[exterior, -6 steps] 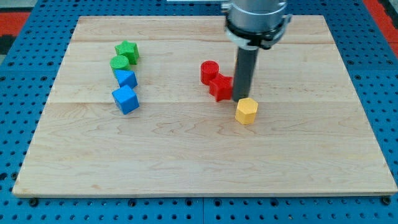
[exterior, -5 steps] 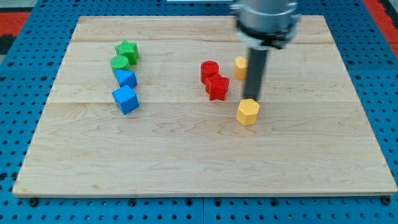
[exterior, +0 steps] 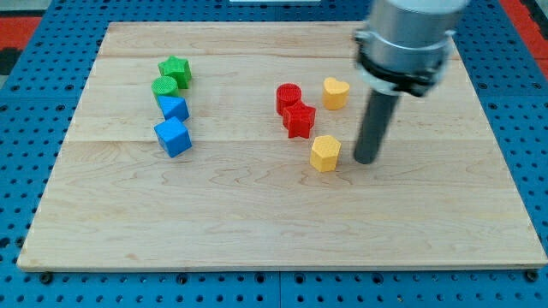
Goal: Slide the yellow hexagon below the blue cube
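Observation:
The yellow hexagon (exterior: 324, 153) lies right of the board's middle, just below the red star (exterior: 299, 120). My tip (exterior: 366, 160) rests on the board a short way to the hexagon's right, apart from it. The blue cube (exterior: 173, 137) sits at the left, far from the hexagon, with a smaller blue block (exterior: 174, 108) just above it.
A green star (exterior: 175, 70) and a green cylinder (exterior: 165, 86) top the left column. A red cylinder (exterior: 288, 97) touches the red star from above. A yellow heart (exterior: 335, 92) lies above my tip. The wooden board (exterior: 274, 231) sits on a blue pegboard.
My tip moved from above the yellow hexagon round to its right side. The hexagon has shifted a little to the left. The yellow heart is now uncovered.

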Robot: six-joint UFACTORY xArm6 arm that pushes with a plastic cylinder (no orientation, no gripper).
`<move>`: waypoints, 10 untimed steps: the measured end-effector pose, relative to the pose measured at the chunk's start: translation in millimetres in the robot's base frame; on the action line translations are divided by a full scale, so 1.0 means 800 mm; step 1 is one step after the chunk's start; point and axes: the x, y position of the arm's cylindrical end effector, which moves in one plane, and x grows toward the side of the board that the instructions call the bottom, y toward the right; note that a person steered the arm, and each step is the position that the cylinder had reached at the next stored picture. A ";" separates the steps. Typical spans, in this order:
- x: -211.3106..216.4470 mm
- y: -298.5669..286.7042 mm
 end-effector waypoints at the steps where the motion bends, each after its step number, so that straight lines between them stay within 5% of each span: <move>1: 0.013 -0.090; 2: 0.043 -0.132; 4: 0.014 -0.066; 6: 0.014 -0.182; 10: 0.001 -0.213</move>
